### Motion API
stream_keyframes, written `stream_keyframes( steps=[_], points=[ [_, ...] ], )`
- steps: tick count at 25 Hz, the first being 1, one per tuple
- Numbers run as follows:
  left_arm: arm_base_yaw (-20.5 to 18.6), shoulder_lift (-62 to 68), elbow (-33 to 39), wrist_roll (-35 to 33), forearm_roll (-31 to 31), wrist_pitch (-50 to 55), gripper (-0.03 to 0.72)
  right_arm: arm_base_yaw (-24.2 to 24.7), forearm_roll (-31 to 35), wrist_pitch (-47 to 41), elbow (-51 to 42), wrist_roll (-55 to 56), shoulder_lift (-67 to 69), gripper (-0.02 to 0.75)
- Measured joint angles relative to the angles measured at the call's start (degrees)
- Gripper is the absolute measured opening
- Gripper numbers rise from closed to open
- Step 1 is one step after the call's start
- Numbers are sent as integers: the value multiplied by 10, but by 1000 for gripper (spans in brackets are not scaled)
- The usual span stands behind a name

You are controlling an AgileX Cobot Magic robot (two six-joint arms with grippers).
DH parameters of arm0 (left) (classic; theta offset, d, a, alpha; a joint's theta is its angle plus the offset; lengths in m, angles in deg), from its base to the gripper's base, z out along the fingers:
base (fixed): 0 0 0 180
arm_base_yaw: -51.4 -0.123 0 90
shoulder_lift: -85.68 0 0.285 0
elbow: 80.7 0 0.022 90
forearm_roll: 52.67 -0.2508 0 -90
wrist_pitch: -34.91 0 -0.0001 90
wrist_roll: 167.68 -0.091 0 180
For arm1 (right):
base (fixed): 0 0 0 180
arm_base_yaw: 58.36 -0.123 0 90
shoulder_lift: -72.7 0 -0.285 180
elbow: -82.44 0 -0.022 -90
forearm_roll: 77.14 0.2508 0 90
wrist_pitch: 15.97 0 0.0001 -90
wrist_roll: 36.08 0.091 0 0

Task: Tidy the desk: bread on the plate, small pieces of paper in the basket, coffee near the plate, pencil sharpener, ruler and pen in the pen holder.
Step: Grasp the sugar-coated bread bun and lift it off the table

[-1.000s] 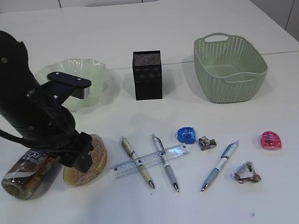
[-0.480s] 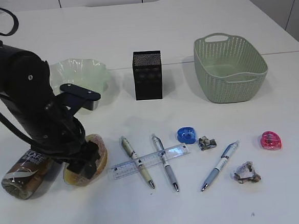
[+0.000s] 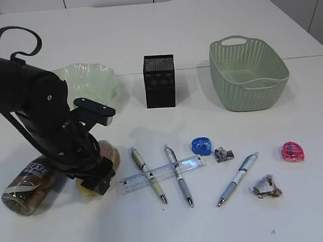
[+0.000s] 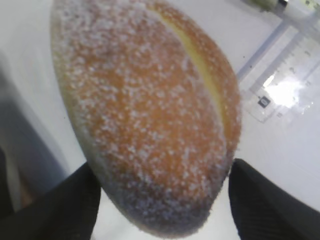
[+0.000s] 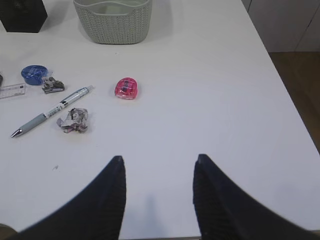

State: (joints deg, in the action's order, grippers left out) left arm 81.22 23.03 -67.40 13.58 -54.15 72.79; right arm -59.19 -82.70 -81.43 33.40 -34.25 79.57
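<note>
My left gripper (image 3: 100, 168) is closing on the sugar-dusted bread (image 3: 109, 153), which stands tilted just above the desk (image 3: 169, 231). In the left wrist view the bread (image 4: 150, 110) fills the space between both black fingers, with the clear ruler (image 4: 290, 85) behind it. The ruffled green plate (image 3: 100, 75) is behind the arm, and the coffee (image 3: 27, 186) lies on its side to its left. The ruler (image 3: 162, 173) lies across two pens (image 3: 178, 175). My right gripper (image 5: 157, 160) hangs open over bare desk, holding nothing.
The black pen holder (image 3: 159, 81) stands at centre back, the basket (image 3: 248, 73) at back right. A blue sharpener (image 3: 201, 146), a pink sharpener (image 3: 292, 151), two paper scraps (image 3: 266, 185) and a third pen (image 3: 237, 178) lie at front right. The desk edge (image 5: 295, 125) runs right of my right gripper.
The left arm has swung right and down to the bread, which has tipped up and shifted away from the coffee. The right side is unchanged.
</note>
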Motion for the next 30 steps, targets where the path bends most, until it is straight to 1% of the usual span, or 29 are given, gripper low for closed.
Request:
stream_keyframes(
  steps=[3, 9, 12, 16, 23, 30],
  points=[
    [0, 0, 0, 1, -1, -12, 498, 0, 1, 0, 0, 0, 0, 358],
    [0, 0, 0, 4, -4, -29, 321, 0, 1, 0, 0, 0, 0, 356],
    [0, 0, 0, 5, -5, -29, 269, 0, 1, 0, 0, 0, 0, 355],
    [0, 0, 0, 6, -7, -29, 241, 0, 1, 0, 0, 0, 0, 355],
    [0, -3, 0, 6, -7, -21, 237, 0, 1, 0, 0, 0, 0, 354],
    [0, -73, 0, 6, -6, -15, 235, 0, 1, 0, 0, 0, 0, 354]
  ],
)
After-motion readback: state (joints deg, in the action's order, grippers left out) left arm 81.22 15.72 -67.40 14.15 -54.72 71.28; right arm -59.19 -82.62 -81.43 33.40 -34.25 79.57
